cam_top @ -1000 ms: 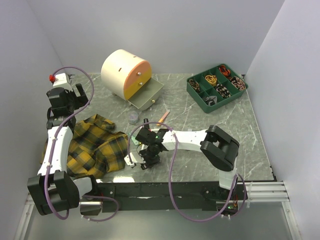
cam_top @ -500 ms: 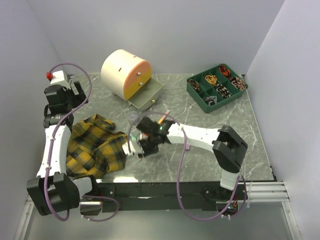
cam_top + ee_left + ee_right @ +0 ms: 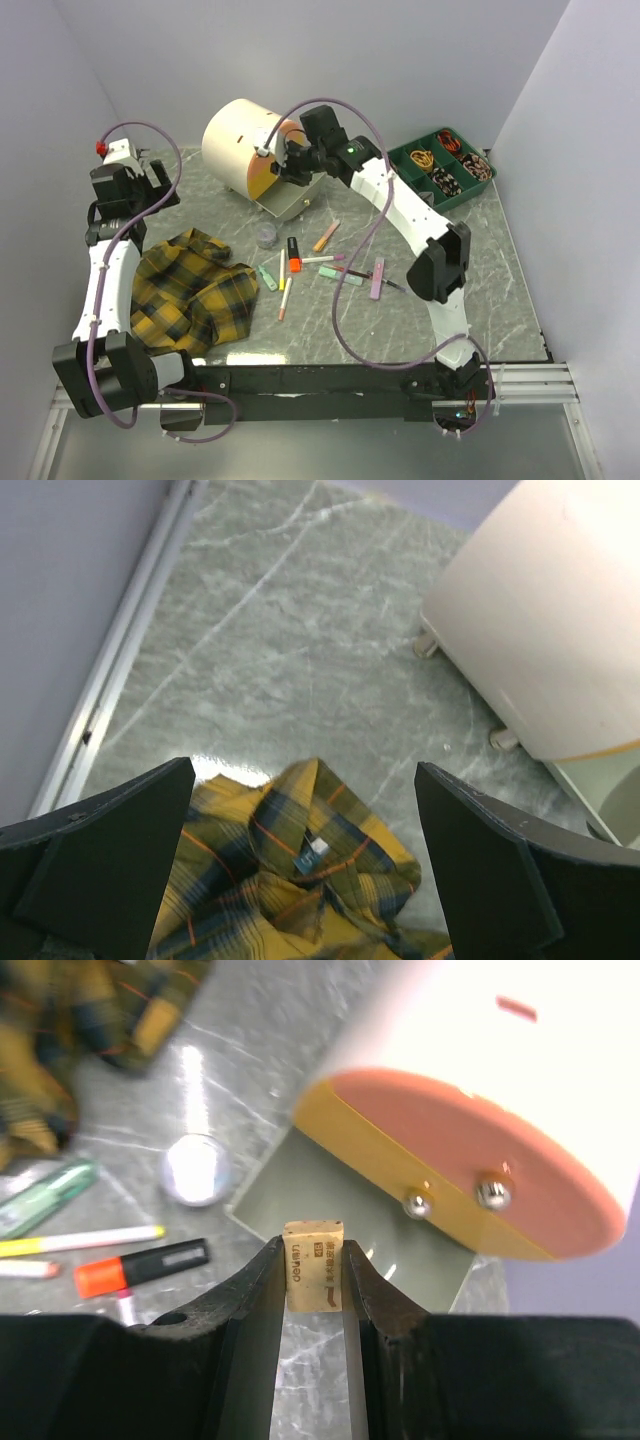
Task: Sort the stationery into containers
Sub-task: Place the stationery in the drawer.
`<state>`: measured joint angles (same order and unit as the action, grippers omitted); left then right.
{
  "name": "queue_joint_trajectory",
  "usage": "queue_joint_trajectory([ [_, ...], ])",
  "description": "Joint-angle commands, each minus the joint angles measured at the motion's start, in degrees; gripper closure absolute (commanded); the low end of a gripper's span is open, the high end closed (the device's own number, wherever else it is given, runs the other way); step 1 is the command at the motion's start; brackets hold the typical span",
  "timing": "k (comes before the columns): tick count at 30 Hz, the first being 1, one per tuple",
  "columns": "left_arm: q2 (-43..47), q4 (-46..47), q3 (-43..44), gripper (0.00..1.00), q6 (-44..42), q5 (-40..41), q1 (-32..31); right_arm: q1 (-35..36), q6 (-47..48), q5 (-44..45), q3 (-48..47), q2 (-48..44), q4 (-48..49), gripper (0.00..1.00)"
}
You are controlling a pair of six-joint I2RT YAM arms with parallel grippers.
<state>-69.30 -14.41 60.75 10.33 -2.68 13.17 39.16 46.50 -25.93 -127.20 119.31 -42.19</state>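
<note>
The right gripper (image 3: 313, 1256) is clamped on the small tan block (image 3: 314, 1266), one finger against each side, the block upright between the tips. In the right wrist view it hangs over the open grey-green drawer (image 3: 330, 1195), which sticks out beneath the yellow front of the cream drum-shaped chest (image 3: 520, 1060); the orange front above is closed. In the top view the right gripper (image 3: 296, 166) sits at upper centre, against the chest's (image 3: 238, 140) face and above the drawer (image 3: 297, 195).

The rest of the stationery lies on the surface (image 3: 480, 270) at frame centre, below the drawer: a clear round pot (image 3: 265, 236), an orange highlighter (image 3: 294, 247), an orange marker (image 3: 326, 237), a green marker (image 3: 268, 277), a mint one (image 3: 342, 275), a lilac one (image 3: 377, 278) and thin pens among them.

The left gripper (image 3: 135, 182) is at upper left, its fingers spread wide and holding nothing. From its wrist, the left gripper (image 3: 300, 870) looks down on the yellow-black plaid cloth (image 3: 290, 880).

A green compartment tray (image 3: 392, 197) sits at upper right.
</note>
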Motion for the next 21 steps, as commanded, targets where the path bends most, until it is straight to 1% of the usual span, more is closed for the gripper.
queue_joint_trajectory([
  [1, 1.3, -1.3, 1.0, 0.01, 1.4, -2.1, 0.6, -1.6, -3.7, -0.3, -0.9, 4.3, 0.6, 0.75],
  [2, 1.7, -1.2, 0.8, 0.01, 0.1, -1.8, 0.6, -2.1, -3.4, 0.0, 1.2, 3.5, 2.8, 0.75],
  [3, 1.8, -1.3, 1.0, 0.01, -0.2, -0.3, 0.6, -2.3, -3.6, 0.3, 5.9, 2.9, 7.8, 0.75],
  [6, 2.1, -1.5, 2.1, 0.01, -1.5, 0.8, 1.8, -3.3, -5.0, 0.0, 9.9, 2.2, 13.2, 0.75],
  [9, 2.1, -1.5, 2.4, 0.01, -2.2, 0.9, 3.1, -4.0, -7.2, 0.0, 8.2, 4.0, 13.6, 0.75],
  [12, 1.8, -1.6, 2.1, 0.01, -1.2, 0.0, 5.1, -4.7, -10.0, -0.2, 8.3, 4.4, 15.5, 0.75],
  [21, 0.8, -2.1, 3.0, 0.01, -1.4, -1.1, 6.8, -5.0, -11.1, 1.1, 6.9, 8.7, 17.1, 0.74],
])
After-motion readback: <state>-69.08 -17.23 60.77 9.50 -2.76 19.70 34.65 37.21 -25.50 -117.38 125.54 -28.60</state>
